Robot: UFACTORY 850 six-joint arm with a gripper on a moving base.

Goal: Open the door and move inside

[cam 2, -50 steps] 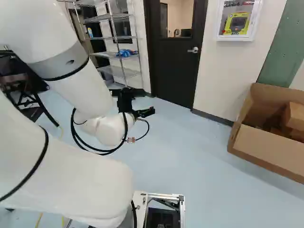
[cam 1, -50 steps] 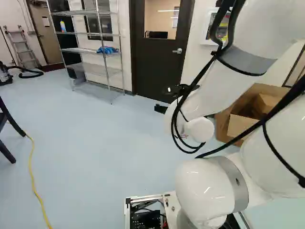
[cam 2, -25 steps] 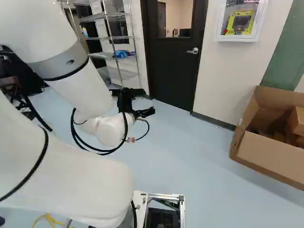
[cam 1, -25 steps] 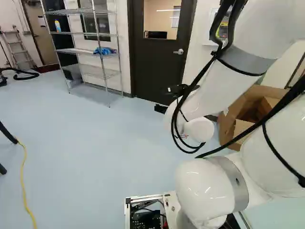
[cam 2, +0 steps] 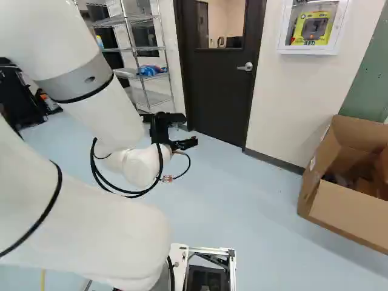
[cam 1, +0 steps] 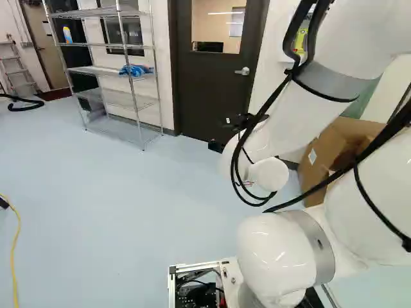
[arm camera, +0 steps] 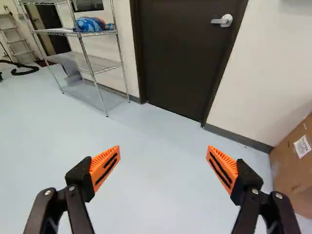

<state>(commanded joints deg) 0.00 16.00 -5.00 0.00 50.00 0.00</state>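
The base has moved forward: the dark door [cam 2: 218, 91] looks slightly larger, and the open cardboard box [cam 2: 345, 209] sits farther toward the right of the right base view, while the white arm [cam 1: 298, 115] keeps its pose. The pincer [arm camera: 163, 151] is spread wide, with nothing between its orange pads. Ahead and well apart stands the closed door, its silver lever handle [arm camera: 223, 20] on the side nearer the box (probably out of reach). More driving seems needed before any grasp.
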